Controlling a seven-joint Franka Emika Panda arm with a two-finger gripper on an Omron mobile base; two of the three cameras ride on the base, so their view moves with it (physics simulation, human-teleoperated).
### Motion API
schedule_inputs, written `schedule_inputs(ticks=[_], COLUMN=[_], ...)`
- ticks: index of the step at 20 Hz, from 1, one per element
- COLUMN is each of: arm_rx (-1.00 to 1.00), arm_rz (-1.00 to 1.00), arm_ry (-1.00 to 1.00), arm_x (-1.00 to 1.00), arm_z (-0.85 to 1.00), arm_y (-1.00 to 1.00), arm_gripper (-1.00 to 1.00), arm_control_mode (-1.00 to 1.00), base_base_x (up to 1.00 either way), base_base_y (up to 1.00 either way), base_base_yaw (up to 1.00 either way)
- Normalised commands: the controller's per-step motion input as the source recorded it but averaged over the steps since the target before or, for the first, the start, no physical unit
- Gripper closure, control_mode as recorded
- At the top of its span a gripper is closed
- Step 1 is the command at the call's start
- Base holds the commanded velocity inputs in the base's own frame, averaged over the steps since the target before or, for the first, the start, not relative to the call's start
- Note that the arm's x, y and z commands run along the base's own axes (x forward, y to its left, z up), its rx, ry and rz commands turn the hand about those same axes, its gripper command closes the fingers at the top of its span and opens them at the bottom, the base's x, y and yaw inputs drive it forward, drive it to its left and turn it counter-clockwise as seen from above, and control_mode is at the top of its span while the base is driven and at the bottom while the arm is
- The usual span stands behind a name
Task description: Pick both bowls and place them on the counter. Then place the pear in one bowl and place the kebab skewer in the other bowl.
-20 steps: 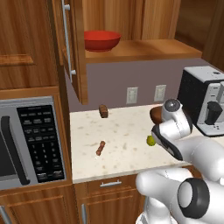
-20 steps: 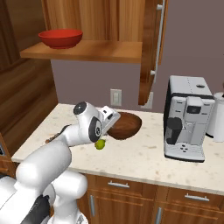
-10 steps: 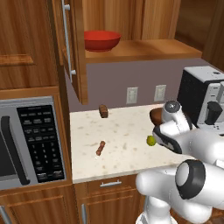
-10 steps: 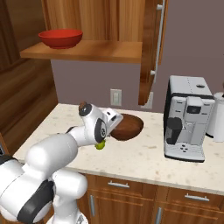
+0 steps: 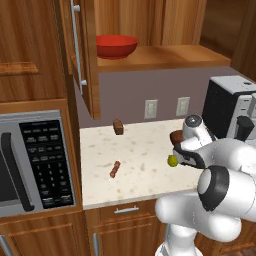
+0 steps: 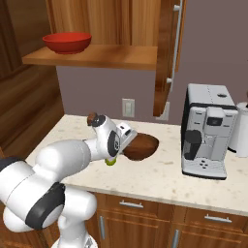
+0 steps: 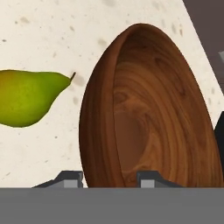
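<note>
The gripper (image 7: 109, 177) straddles the brown bowl's (image 7: 148, 113) rim on the counter (image 5: 140, 150), apparently clamped on it; the pear (image 7: 30, 97) lies just beside, the kebab skewer (image 5: 115, 169) well apart, the red bowl (image 5: 116, 45) on the shelf (image 5: 165, 54)

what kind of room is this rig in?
A simulated home kitchen, by the look of it: a built-in microwave, a coffee machine, and a speckled stone counter over wooden drawers and cabinets.
</note>
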Motion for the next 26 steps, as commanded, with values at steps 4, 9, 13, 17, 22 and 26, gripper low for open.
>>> schedule_inputs(ticks=[4,9,13,17,22,26], arm_rx=[0.0,0.02,0.09,0.11,0.06,0.0], arm_rz=[0.0,0.0,0.02,0.02,0.0,-0.02], arm_ry=[0.12,0.01,0.0,-0.01,-0.04,0.0], arm_x=[0.0,0.05,0.01,-0.08,-0.12,-0.17], arm_z=[-0.2,-0.32,-0.38,-0.5,-0.1,0.17], arm_y=[0.01,-0.03,-0.24,-0.25,-0.01,0.09], arm_gripper=[1.0,1.0,1.0,-1.0,-1.0,-1.0], arm_control_mode=[-1.0,-1.0,-1.0,-1.0,-1.0,-1.0], base_base_x=[0.0,0.0,0.0,0.0,0.0,0.0], base_base_y=[0.0,0.0,0.0,0.0,0.0,0.0], base_base_yaw=[0.0,0.0,0.0,0.0,0.0,0.0])
